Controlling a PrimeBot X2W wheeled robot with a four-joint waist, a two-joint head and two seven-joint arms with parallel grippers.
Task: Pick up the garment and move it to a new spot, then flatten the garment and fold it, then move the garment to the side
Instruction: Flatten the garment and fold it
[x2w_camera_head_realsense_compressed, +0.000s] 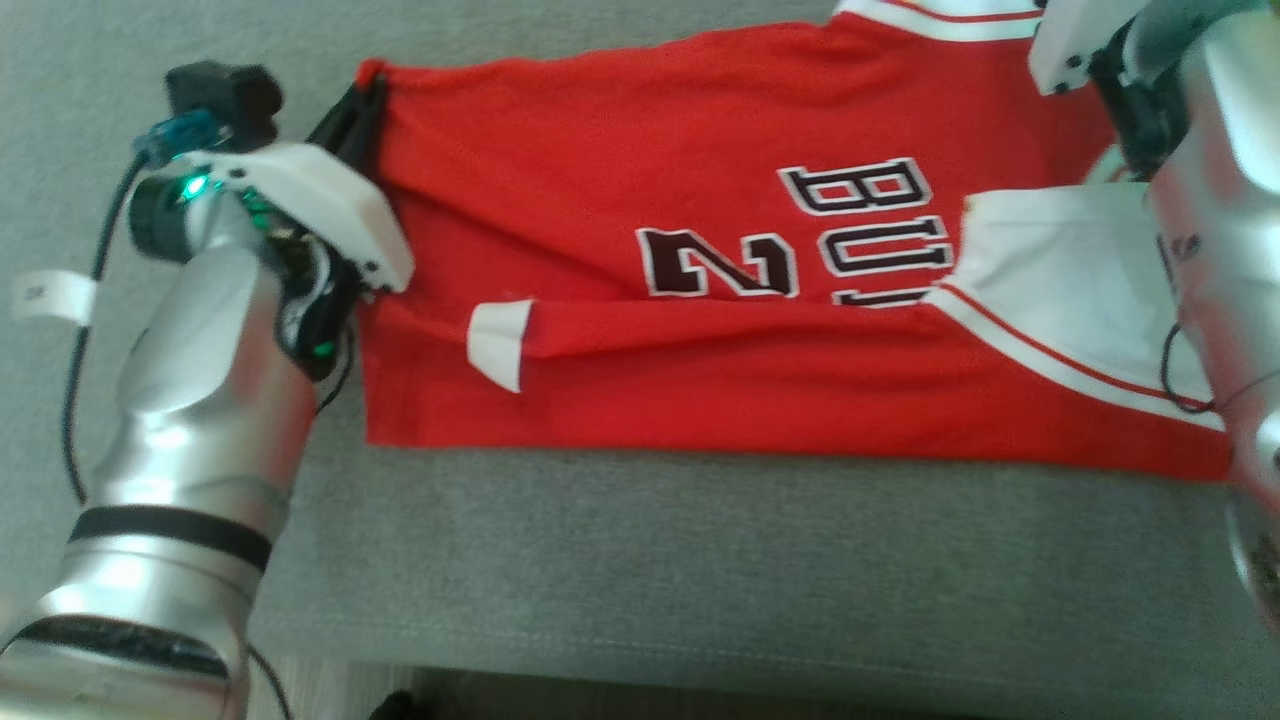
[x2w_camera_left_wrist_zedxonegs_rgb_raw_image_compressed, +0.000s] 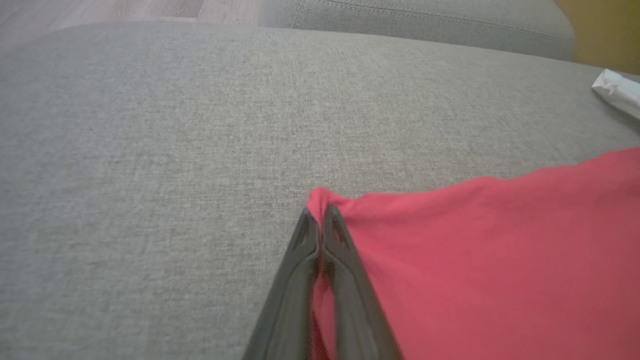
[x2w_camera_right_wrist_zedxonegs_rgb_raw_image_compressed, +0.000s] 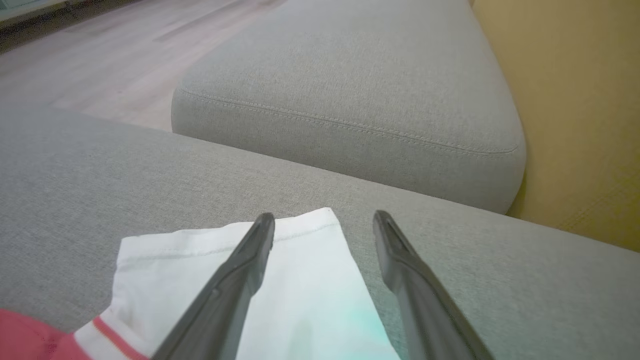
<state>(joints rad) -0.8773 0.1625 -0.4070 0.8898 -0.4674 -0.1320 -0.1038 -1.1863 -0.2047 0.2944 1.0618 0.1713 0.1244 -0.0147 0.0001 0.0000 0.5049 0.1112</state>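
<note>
Pinching one red garment (x2w_camera_left_wrist_zedxonegs_rgb_raw_image_compressed: 475, 250) corner, the left tool (x2w_camera_left_wrist_zedxonegs_rgb_raw_image_compressed: 320, 214).

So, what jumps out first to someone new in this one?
A red jersey with black lettering lies spread across the grey cushion. The left end effector is shut on its far left corner, while the right end effector hangs open over the white sleeve.

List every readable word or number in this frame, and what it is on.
"BU", rest covered by the red fold: red jersey.
"2": same jersey.
White tag at the far left: print too blurred to read.
</note>
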